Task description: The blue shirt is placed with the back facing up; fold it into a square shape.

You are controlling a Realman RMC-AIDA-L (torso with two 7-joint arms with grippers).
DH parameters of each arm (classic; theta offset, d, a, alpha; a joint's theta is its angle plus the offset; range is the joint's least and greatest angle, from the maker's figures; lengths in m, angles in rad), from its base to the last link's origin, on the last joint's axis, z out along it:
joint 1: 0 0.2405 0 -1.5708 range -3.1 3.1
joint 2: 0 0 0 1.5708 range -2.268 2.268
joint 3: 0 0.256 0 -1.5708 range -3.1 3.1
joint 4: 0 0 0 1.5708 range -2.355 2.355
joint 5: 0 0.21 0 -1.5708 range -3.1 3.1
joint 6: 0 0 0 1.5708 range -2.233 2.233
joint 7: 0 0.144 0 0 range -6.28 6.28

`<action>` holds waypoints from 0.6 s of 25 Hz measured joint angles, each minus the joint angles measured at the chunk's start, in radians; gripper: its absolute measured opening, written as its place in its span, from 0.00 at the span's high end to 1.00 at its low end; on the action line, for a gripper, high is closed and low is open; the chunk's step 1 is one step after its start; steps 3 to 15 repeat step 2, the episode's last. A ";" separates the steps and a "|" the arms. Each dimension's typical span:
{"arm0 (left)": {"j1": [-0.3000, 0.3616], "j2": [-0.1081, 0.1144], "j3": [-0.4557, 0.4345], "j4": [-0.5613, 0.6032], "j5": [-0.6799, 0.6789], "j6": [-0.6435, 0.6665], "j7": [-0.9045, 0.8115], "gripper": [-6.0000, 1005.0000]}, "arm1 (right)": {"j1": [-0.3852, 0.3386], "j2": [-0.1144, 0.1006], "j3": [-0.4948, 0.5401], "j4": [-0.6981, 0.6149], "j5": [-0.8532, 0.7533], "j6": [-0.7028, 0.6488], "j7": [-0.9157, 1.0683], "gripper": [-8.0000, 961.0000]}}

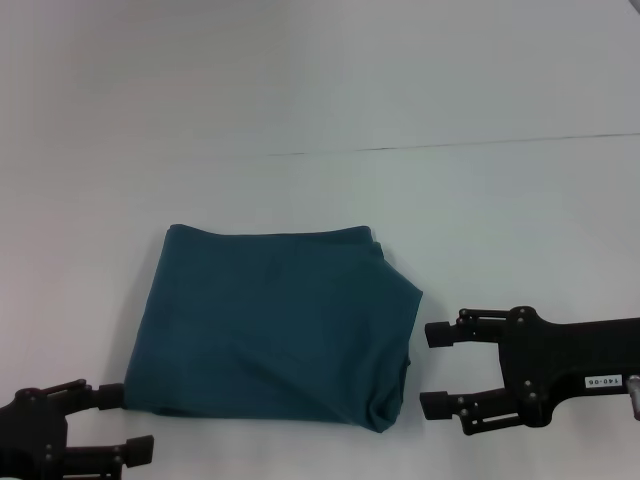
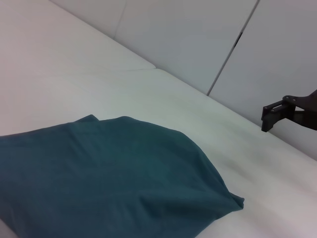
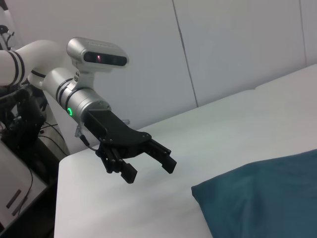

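Head view first: I see the blue shirt (image 1: 272,325) lying already folded into a rough square on the white table (image 1: 500,200), a little toward 7 o'clock of centre, plain side up. My left gripper (image 1: 118,423) sits at 7 o'clock, fingers spread and empty, its upper tip just at the shirt's near-left corner. My right gripper (image 1: 438,370) comes in from 4 o'clock, jaws apart, holding nothing, just beside the bunched right edge. Left wrist view: the shirt (image 2: 109,173) fills the lower part, soft and limp, with shallow creases and a small puckered corner; the right gripper's fingertips (image 2: 273,115) show farther off. Right wrist view: the left gripper (image 3: 148,166) hangs over the table with its fingers parted, apart from the shirt's corner (image 3: 257,198). I judge the cloth light, floppy and prone to slide; any tidying should pinch all layers at the lumpy right-hand corner.
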State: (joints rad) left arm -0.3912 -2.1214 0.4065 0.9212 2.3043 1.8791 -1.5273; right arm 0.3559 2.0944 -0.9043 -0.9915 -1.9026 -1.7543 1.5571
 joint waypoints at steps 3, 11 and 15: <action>0.000 0.000 0.001 0.000 0.001 0.000 0.000 0.06 | 0.000 0.000 0.000 0.001 0.000 0.000 -0.005 0.06; 0.000 0.000 0.001 0.000 0.001 0.000 0.000 0.06 | 0.000 0.000 0.000 0.001 0.000 0.000 -0.005 0.06; 0.000 0.000 0.001 0.000 0.001 0.000 0.000 0.06 | 0.000 0.000 0.000 0.001 0.000 0.000 -0.005 0.06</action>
